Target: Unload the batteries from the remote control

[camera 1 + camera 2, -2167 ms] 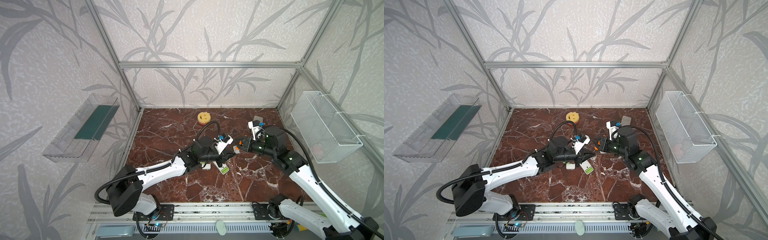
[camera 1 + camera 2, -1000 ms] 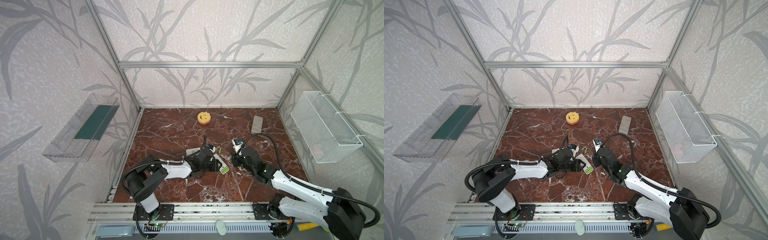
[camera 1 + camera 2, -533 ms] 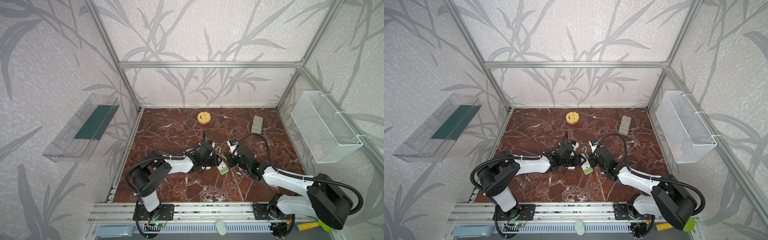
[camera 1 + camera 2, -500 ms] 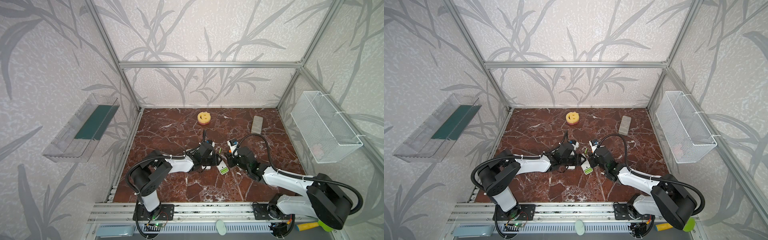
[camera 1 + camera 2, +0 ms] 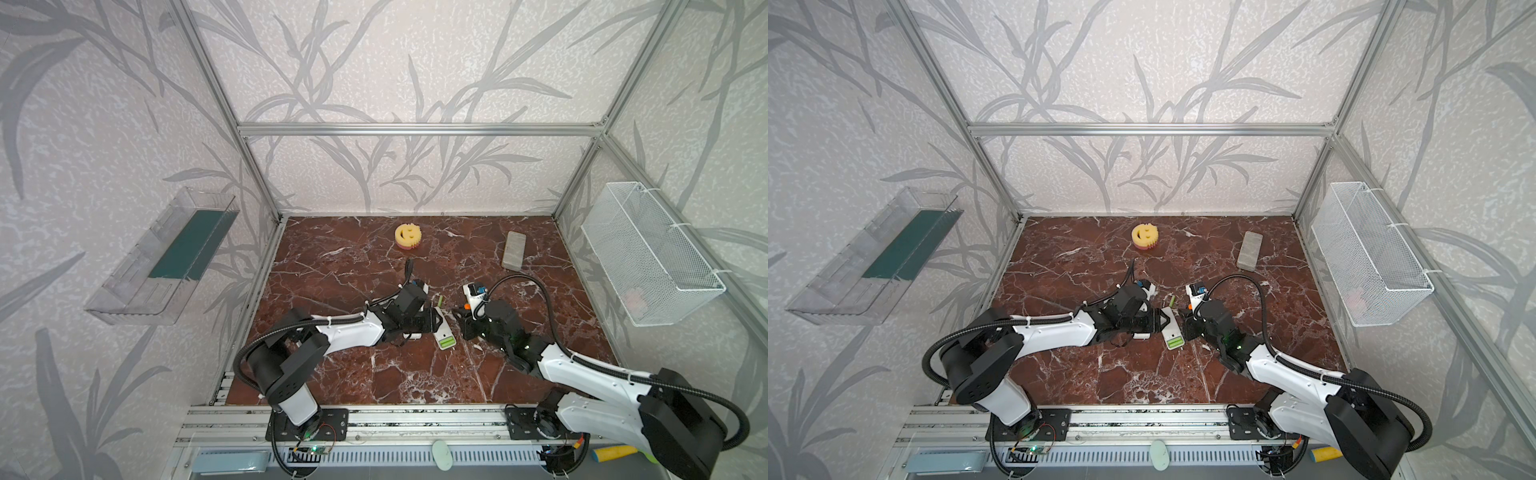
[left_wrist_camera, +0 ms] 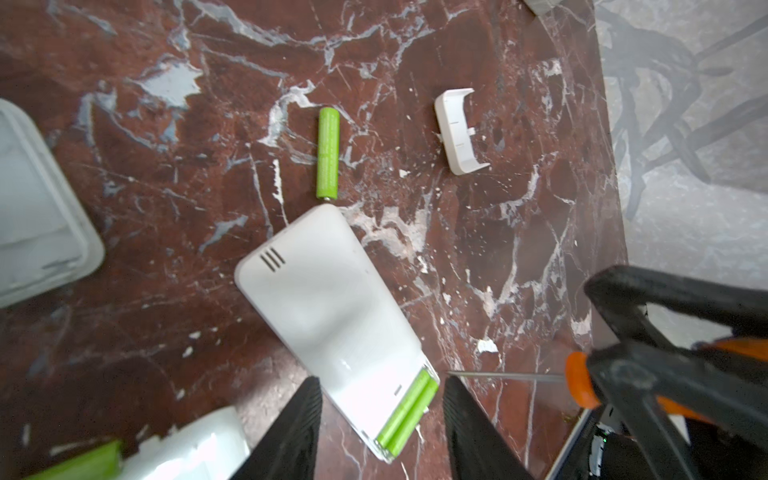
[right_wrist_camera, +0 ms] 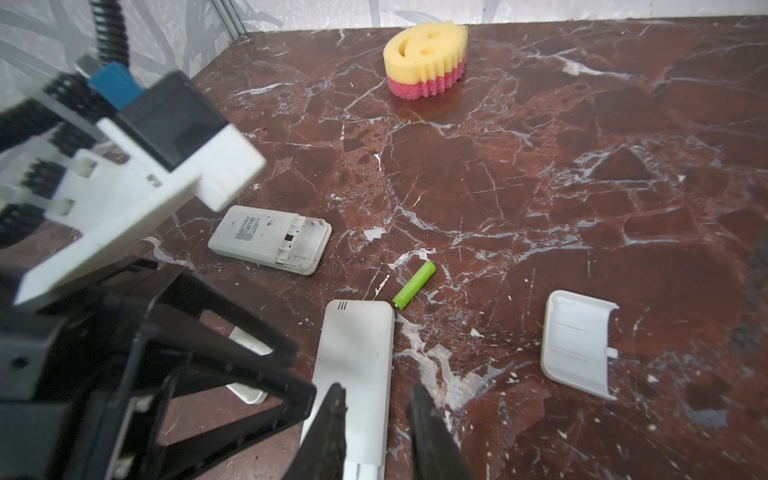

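A white remote control (image 6: 332,307) lies face down on the marble floor, its open end showing two lime-green batteries (image 6: 409,409) side by side. My left gripper (image 6: 378,419) is open, its fingers (image 6: 303,424) on either side of that end without touching it. A loose battery (image 6: 328,151) lies just past the remote's other end. My right gripper (image 5: 462,318) is shut on an orange-handled screwdriver (image 6: 582,382), whose thin shaft reaches the remote's corner beside the batteries. In both top views the remote (image 5: 441,328) (image 5: 1172,330) lies between the two grippers.
A second white remote (image 7: 270,239) with an empty compartment lies nearby, and a white cover (image 7: 575,343) sits to the other side. A yellow smiley sponge (image 5: 408,237) and a grey block (image 5: 513,250) are at the back. A wire basket (image 5: 648,257) hangs on the right wall.
About two seconds ago both grippers were higher and further back. They have since come down to the floor. In the last second the right gripper edged closer to the remote's battery end.
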